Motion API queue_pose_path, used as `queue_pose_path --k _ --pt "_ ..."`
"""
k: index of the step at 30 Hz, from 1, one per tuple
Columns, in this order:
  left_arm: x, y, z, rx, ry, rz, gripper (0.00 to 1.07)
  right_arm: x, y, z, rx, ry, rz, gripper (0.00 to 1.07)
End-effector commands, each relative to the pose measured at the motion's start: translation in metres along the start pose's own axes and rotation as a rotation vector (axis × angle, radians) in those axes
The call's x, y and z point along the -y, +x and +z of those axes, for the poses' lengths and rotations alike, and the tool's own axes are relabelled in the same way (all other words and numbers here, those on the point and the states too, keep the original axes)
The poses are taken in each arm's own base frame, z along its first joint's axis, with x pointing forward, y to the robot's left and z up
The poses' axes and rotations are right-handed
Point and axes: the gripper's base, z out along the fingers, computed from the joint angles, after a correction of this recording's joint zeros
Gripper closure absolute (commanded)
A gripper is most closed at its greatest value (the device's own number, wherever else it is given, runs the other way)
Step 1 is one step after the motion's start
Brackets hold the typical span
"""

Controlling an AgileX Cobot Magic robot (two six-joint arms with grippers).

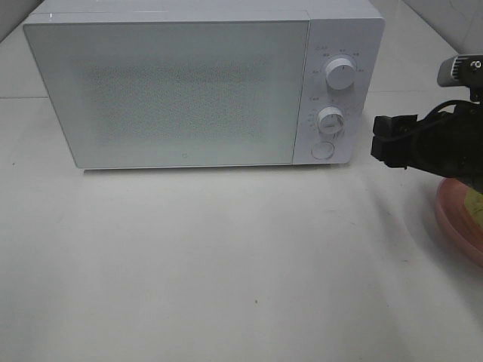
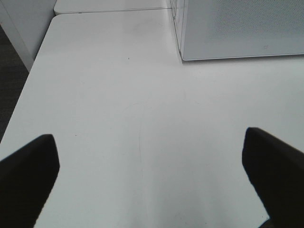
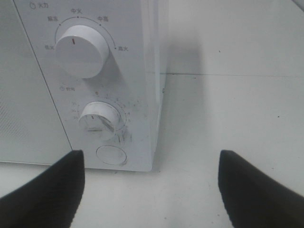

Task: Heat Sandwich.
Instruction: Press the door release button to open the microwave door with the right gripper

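Note:
The white microwave (image 1: 166,90) stands at the back of the table with its door closed. My right gripper (image 1: 383,142) hovers open just right of its control panel, level with the round door button (image 1: 322,150). The right wrist view shows that gripper (image 3: 149,159) empty, facing the button (image 3: 111,155) and the lower knob (image 3: 99,119). A pink plate (image 1: 453,215) lies at the right edge under my right arm. On it shows a pale yellow bit of the sandwich (image 1: 474,202); the arm hides the rest. My left gripper (image 2: 149,137) is wide open over bare table, left of the microwave.
An upper knob (image 1: 339,74) and a lower knob (image 1: 330,121) sit on the microwave's panel. The white table (image 1: 226,264) stretches in front of the microwave. In the left wrist view the table's edge (image 2: 28,80) drops off beside a wall.

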Motion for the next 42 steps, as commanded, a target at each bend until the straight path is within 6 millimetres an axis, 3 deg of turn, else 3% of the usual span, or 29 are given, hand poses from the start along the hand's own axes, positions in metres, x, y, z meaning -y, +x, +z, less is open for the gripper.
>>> queue_pose_path --k 1,19,27,36,42 --pt "0.000 0.002 -0.003 0.029 -0.002 -0.005 0.02 -0.004 0.001 -0.002 0.045 0.023 -0.018 0.32" --pt "0.000 0.002 -0.003 0.029 -0.002 -0.005 0.02 -0.042 0.038 0.002 0.065 0.037 -0.101 0.32" --pt "0.000 0.002 -0.003 0.029 -0.002 -0.005 0.02 -0.046 0.051 0.008 0.036 0.037 -0.090 0.32" --pt "0.000 0.002 -0.003 0.029 -0.002 -0.005 0.02 -0.046 0.051 0.008 0.039 0.036 -0.070 0.32" --pt "0.000 0.002 -0.003 0.029 -0.002 -0.005 0.02 -0.046 0.051 0.008 0.041 0.033 0.075 0.32"
